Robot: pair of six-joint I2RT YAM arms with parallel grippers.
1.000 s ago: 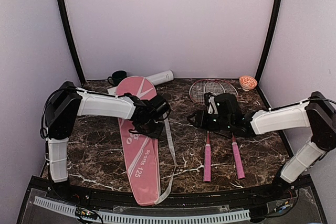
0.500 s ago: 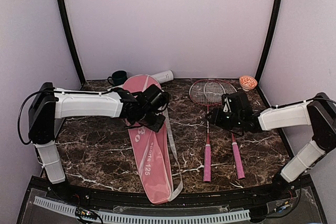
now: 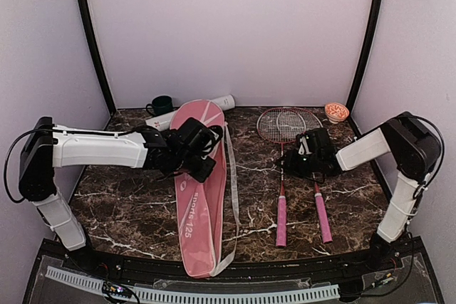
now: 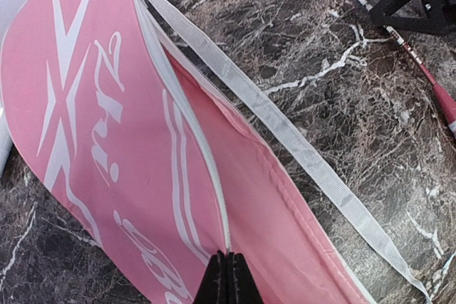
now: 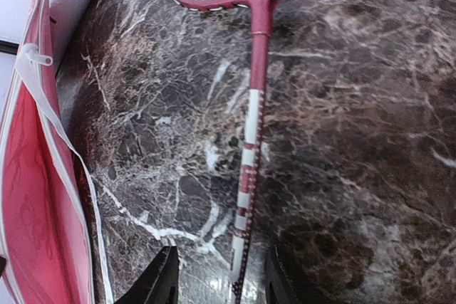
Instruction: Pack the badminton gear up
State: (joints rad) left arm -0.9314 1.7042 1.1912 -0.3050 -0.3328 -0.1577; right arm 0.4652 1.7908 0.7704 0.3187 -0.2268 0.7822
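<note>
Pinching the pink bag (image 4: 100,147) by its white-piped opening edge, the left hand (image 4: 228,281) is holding it on the surface (image 3: 128,197); lifting gently should be widening the mouth. The right hand (image 5: 222,279), opened wide, is straddling a racket (image 5: 251,126) shaft, needing centring before closing.

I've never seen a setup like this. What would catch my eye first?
First, a long pink bag lies down the middle of the dark marble table, its edge pinched by the left arm's fingers. Right of it lie two red rackets with pink handles, the right arm's fingers open astride one shaft.
</note>
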